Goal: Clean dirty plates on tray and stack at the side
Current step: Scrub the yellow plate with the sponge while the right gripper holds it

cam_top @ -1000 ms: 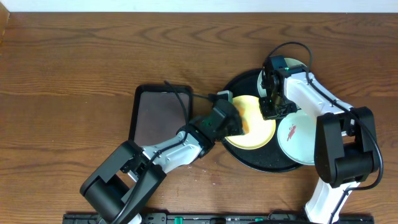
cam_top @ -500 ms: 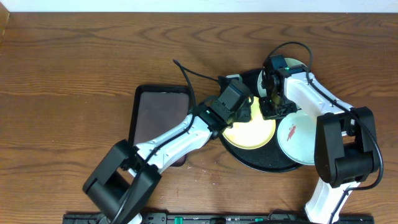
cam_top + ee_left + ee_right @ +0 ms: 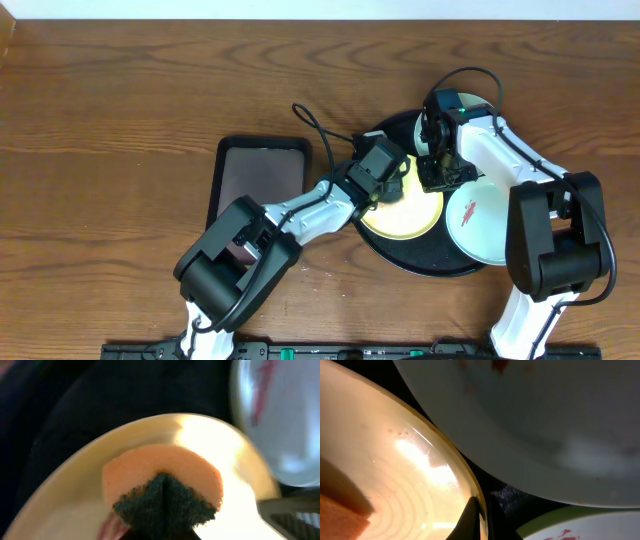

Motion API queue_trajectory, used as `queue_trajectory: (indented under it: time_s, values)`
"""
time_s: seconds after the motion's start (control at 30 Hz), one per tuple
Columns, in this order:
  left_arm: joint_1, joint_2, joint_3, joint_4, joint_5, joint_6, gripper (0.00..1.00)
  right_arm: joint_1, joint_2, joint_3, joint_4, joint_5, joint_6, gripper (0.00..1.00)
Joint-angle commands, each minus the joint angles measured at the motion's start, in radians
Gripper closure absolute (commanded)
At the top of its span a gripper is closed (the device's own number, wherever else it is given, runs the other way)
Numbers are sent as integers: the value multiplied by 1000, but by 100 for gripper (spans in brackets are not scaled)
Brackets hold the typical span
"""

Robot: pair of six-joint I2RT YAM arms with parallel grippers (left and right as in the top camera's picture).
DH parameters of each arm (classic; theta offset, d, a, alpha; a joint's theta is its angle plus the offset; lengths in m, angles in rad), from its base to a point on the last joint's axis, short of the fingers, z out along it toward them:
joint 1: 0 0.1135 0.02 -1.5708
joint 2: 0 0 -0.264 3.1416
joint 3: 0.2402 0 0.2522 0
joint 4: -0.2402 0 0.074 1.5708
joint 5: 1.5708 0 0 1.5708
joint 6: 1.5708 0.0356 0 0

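Note:
The round black tray (image 3: 420,260) holds a pale yellow plate (image 3: 412,215) and a mint-white plate (image 3: 480,222) with a red smear. Another pale plate (image 3: 462,103) shows at the tray's far side, mostly under the right arm. My left gripper (image 3: 390,185) is shut on an orange sponge (image 3: 162,472) with a dark scrub face, pressed onto the yellow plate (image 3: 75,490) beside a reddish smear (image 3: 109,527). The jaws of my right gripper (image 3: 481,522) pinch the yellow plate's right rim (image 3: 465,475). A pale plate (image 3: 545,420) with red specks lies just beyond.
A smaller dark rectangular tray (image 3: 258,180) lies left of the round tray, partly under the left arm. A black cable (image 3: 315,130) arcs above that arm. Bare wooden table (image 3: 120,120) stretches to the left and back.
My left gripper has swept the sponge from the yellow plate's near-left side toward its far-left part. The right gripper has kept its hold on the rim without moving.

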Motion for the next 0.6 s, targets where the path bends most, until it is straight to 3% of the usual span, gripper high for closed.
queue_trajectory:
  time_s: [0.0,0.07,0.2,0.57]
  values:
    - [3,31,5,-112,-154,10,92,-5,-13,11,10,6,23,99]
    - [13,31,5,-188,-244,31,92,-5,-13,11,10,6,23,99]
    - [27,-10,5,-191,-246,172,92,-5,-13,11,10,6,23,99]
    - [29,-269,6,-145,-225,167,92,-5,-13,11,10,6,23,99]
